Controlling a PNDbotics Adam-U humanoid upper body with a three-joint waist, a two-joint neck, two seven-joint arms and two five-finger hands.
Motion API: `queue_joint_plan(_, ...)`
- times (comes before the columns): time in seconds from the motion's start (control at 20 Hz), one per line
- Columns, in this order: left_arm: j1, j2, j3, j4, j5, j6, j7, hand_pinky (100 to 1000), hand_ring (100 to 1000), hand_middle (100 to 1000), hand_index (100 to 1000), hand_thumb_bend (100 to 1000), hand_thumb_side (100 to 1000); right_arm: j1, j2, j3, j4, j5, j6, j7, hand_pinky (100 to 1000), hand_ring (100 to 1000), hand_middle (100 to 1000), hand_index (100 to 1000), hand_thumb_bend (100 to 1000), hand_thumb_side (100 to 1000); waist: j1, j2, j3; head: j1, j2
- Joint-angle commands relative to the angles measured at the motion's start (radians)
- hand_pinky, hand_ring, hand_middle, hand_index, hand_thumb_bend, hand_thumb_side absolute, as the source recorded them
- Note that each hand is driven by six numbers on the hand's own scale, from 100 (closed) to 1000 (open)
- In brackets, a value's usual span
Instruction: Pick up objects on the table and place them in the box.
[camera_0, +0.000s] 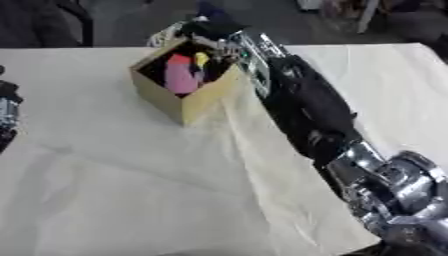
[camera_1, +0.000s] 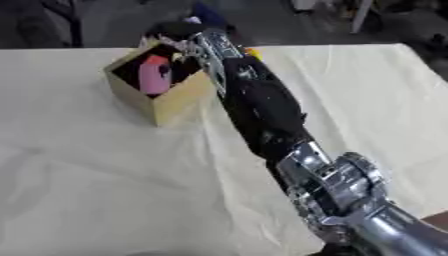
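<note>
Right hand (camera_0: 213, 31) over the far rim of the box (camera_0: 199, 102), arm stretched across the cream-covered surface (camera_0: 131, 190) from the lower right; fingers too blurred to tell whether spread or curled. Inside the box, a pink thing (camera_0: 181, 75) with a red top, standing upright, and a small yellow piece (camera_0: 202, 59) just beside it. Left hand (camera_0: 7, 112) barely showing at the left edge, well apart from the box.

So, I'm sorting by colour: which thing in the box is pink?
The pink block standing mid-box; the small piece beside it is yellow.
</note>
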Motion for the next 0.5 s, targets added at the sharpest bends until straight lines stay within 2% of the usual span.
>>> queue_joint_plan(0.05,-0.009,0.024,0.012,-0.021,-0.001,0.001,0.008,642,604,595,821,102,543,-0.029,-0.075,-0.048,0.001,-0.035,0.057,-0.006,923,922,1000,1000,100,137,0.006,0.001,0.001,0.005,-0.009)
queue_joint_plan(0.3,-0.019,0.02,0.011,-0.025,0.0,-0.001,0.005,642,604,595,820,103,541,-0.02,-0.144,-0.154,0.109,-0.059,0.224,-0.146,913,897,1000,1000,100,124,0.009,0.015,0.031,-0.005,-0.025)
queue_joint_plan(0.5,-0.025,0.016,0.013,-0.028,0.001,0.0,0.008,642,604,594,820,104,540,-0.01,-0.181,-0.18,0.18,-0.088,0.294,-0.235,905,884,1000,1000,100,138,0.012,0.025,0.057,-0.017,-0.04)
